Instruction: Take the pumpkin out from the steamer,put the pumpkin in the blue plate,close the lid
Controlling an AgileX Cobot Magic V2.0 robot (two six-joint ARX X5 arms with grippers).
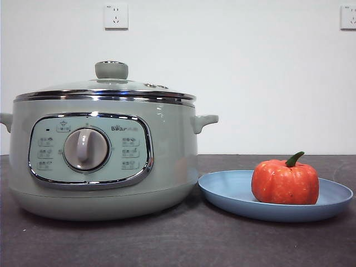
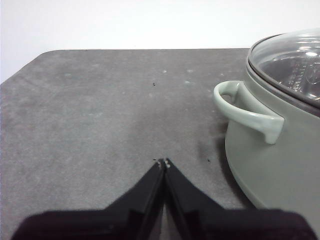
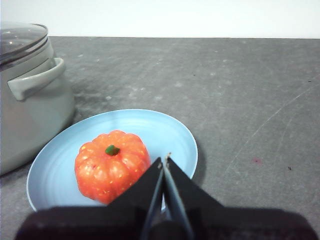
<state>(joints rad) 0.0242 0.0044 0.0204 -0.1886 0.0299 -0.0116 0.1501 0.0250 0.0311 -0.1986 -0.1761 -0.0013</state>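
The sage-green steamer (image 1: 105, 161) stands on the left of the table with its glass lid (image 1: 108, 88) seated flat on the rim. Beside it on the right lies the blue plate (image 1: 228, 192), and the orange pumpkin (image 1: 285, 182) rests upright in it, green stem up. My right gripper (image 3: 165, 161) is shut and empty, hovering near the plate (image 3: 165, 132) and just short of the pumpkin (image 3: 111, 165). My left gripper (image 2: 163, 163) is shut and empty over bare table, apart from the steamer's side handle (image 2: 245, 112). Neither arm shows in the front view.
Dark grey tabletop (image 1: 178, 245) runs around the steamer and plate. A white wall with two power sockets (image 1: 115, 15) stands behind. The steamer's side handle (image 1: 204, 120) juts toward the plate.
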